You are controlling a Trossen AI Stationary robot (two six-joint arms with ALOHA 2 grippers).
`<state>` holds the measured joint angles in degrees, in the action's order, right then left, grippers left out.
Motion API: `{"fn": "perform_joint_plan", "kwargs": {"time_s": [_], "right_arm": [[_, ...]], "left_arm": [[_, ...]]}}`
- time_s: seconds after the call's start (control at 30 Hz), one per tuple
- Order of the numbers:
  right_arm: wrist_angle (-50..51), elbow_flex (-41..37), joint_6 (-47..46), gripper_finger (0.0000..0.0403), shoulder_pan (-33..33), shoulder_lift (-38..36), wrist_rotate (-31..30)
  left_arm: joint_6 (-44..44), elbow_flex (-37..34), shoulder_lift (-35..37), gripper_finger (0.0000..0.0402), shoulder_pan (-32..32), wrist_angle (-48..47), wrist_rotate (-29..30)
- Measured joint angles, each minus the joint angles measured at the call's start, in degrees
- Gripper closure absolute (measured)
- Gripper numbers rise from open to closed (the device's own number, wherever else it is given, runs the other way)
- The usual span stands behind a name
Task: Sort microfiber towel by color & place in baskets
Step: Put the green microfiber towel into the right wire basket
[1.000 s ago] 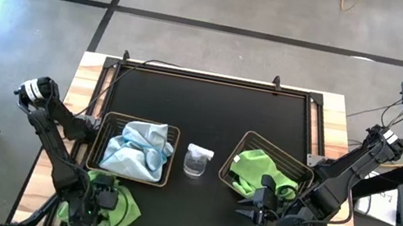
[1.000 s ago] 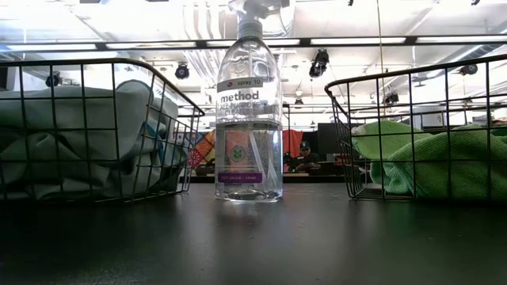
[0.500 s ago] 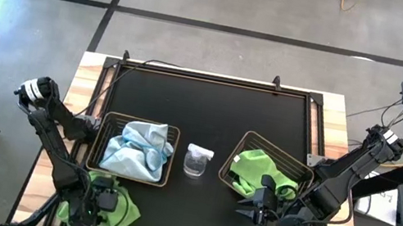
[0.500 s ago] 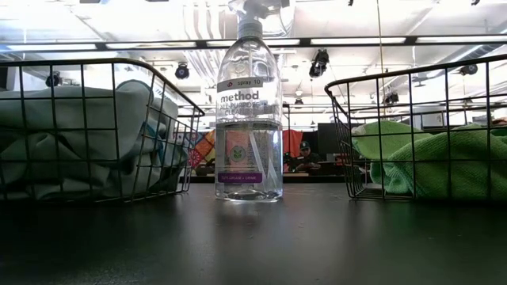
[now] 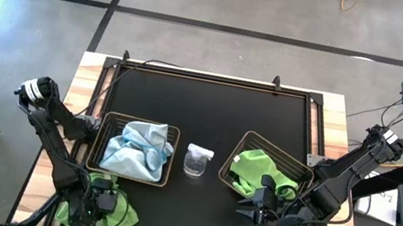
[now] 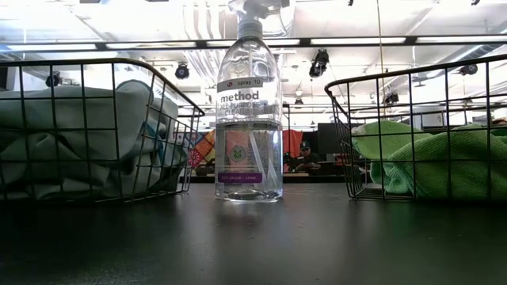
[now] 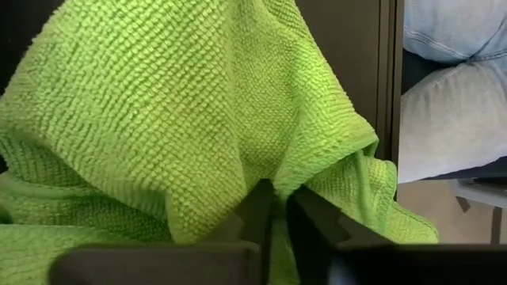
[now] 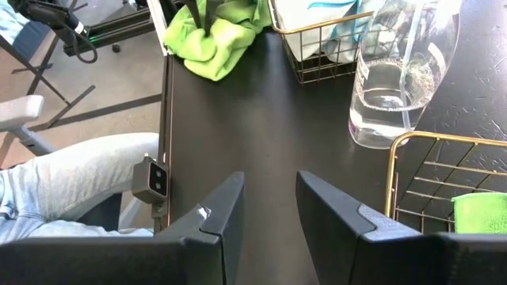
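One lime green towel (image 7: 182, 119), lying loose on the black table (image 5: 208, 122) a second ago, is now pinched in the left gripper (image 5: 95, 209), whose jaws have just clamped shut. Lifting should follow. Far to its right, the green-filled basket (image 5: 303, 174) waits; the half-open right gripper (image 5: 259, 219) idles nearby. A seated person's legs (image 7: 451, 103) show beyond the table edge.

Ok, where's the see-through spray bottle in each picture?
High view: spray bottle stands mid-table, between the two baskets.
Low view: centre, upright, a basket on each side.
Left wrist view: not in it.
Right wrist view: far corner, beside a basket's rim.
Shared landmark: basket of green towels.
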<state>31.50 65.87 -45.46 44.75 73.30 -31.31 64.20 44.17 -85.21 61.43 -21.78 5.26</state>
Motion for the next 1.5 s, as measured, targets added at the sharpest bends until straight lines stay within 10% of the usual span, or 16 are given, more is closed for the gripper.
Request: {"fn": "perform_joint_plan", "kwargs": {"time_s": [0.67, 1.1, 1.5], "right_arm": [[0.0, 0.0, 0.0, 0.0294, 0.0, 0.0, -0.2], [0.0, 0.0, 0.0, 0.0294, 0.0, 0.0, -0.2], [0.0, 0.0, 0.0, 0.0294, 0.0, 0.0, -0.2]], "left_arm": [[-1.5, 10.3, 0.0, 0.0401, 0.0, -6.0, -5.8], [-1.7, 32.0, 0.0, 0.0402, 0.0, -39.2, 5.1], [-1.7, 44.9, 0.0, 0.0402, 0.0, -48.7, 11.8]]}}
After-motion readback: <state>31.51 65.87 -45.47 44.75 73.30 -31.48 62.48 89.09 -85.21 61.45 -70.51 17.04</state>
